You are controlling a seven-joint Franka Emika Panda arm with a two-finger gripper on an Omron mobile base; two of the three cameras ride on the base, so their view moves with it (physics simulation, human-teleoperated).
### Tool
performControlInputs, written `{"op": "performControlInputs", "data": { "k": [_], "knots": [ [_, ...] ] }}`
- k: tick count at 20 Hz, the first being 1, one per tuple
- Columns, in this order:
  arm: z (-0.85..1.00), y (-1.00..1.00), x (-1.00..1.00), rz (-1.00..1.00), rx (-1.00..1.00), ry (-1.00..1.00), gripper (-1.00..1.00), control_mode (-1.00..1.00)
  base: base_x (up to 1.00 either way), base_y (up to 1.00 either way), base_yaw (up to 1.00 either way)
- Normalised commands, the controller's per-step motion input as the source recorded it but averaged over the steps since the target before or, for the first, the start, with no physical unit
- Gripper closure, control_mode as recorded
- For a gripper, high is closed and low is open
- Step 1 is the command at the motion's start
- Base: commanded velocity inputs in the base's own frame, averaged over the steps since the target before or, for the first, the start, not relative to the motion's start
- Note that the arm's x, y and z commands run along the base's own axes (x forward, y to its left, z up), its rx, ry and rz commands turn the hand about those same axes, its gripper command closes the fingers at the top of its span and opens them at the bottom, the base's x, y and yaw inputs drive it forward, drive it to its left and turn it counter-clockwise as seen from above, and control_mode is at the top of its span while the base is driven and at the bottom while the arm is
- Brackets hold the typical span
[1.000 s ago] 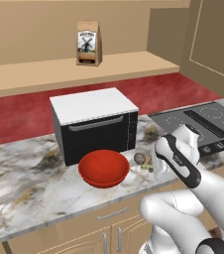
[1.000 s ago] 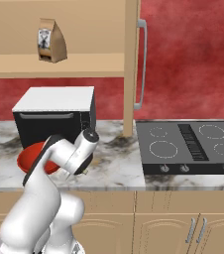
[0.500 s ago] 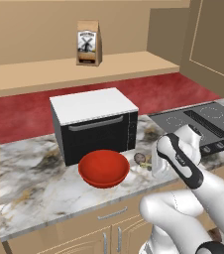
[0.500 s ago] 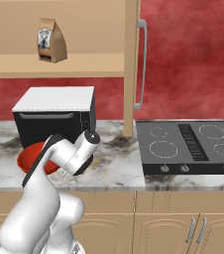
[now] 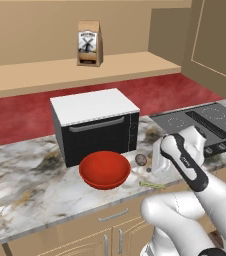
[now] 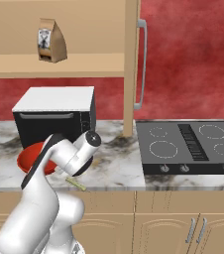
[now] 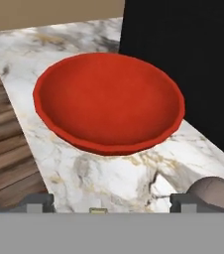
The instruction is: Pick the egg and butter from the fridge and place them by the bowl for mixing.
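- The bowl (image 5: 105, 170) is glossy red and sits on the marble bench (image 5: 30, 195), just in front of the black-and-white microwave (image 5: 95, 125); the hand view looks across at it (image 7: 109, 101) from close by.
- The egg (image 5: 141, 159), a brownish mottled ball, rests on the bench just right of the bowl, near the microwave's front corner. In the hand view it (image 7: 214, 192) pokes in at the lower right, beside one finger tip.
- The butter (image 5: 152, 185), a thin pale-yellow stick, lies flat on the bench near its front edge, close to the bowl and the egg (touching neither); the right base view shows it (image 6: 76, 184) below the arm's wrist.
- The fingers (image 7: 111, 204) stand spread apart, released, with only a sliver of the butter between the tips; they grasp nothing.
- A brown paper bag (image 5: 88, 43) stands upright on the wooden shelf (image 5: 60, 70) above the microwave.
- A black cooktop (image 6: 188, 146) lies in the bench, well apart from the bowl.
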Motion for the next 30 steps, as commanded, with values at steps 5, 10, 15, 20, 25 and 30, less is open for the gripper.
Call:
{"op": "performControlInputs", "data": {
  "k": [5, 10, 15, 20, 25, 30],
  "knots": [
    [-0.07, 0.02, -0.05, -0.08, 0.04, -0.04, -1.00, -1.00, 0.00, 0.00, 0.00],
    [-0.05, -0.34, -0.09, -0.17, -0.05, 0.12, -1.00, -1.00, 0.00, 0.00, 0.00],
    [0.19, 0.08, -0.16, -0.06, -0.20, 0.12, -1.00, -1.00, 0.00, 0.00, 0.00],
    [0.12, 0.07, -0.11, -0.08, -0.30, 0.15, -1.00, -1.00, 0.00, 0.00, 0.00],
    [0.32, 0.00, -0.33, -0.09, -0.27, 0.19, -1.00, -1.00, 0.00, 0.00, 0.00],
    [0.40, -0.02, -0.42, -0.22, 0.07, 0.13, -1.00, -1.00, 0.00, 0.00, 0.00]
  ]
}}
